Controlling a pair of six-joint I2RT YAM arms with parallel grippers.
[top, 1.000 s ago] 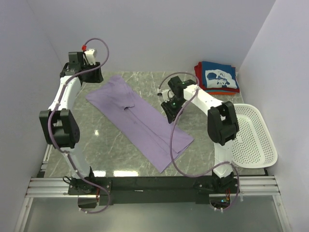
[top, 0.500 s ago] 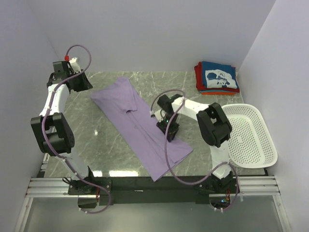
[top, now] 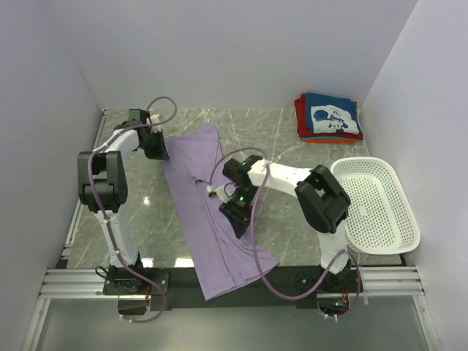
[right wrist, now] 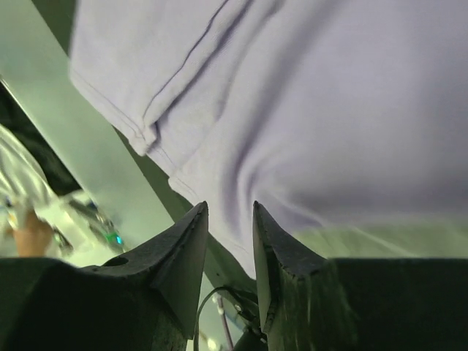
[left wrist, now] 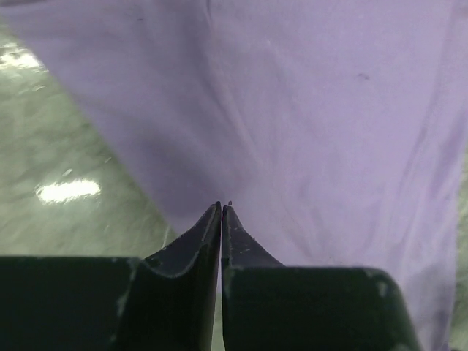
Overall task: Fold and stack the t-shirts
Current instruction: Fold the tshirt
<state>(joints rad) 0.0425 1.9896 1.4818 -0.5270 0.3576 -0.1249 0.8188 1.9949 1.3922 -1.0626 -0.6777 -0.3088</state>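
Observation:
A lavender t-shirt [top: 219,241] lies flat as a long strip running from the far middle of the table to its near edge. My left gripper [top: 159,151] sits at the shirt's far left edge. In the left wrist view its jaws [left wrist: 221,205] are shut, the tips over the purple cloth [left wrist: 314,110], and I see no cloth pinched between them. My right gripper [top: 238,223] rests low on the shirt's right side. Its jaws [right wrist: 229,206] stand apart, with the cloth [right wrist: 307,102] just beyond them. Folded t-shirts [top: 329,117], navy on top, are stacked far right.
A white perforated basket [top: 398,238] stands at the right edge of the table. Purple-grey walls close in the left, the back and the right. The right arm's cable loops over the shirt near the right gripper.
The shirt has swung round and slid toward the near edge together with the right gripper. The left arm came from the far left corner to the shirt's edge, and its jaws shut.

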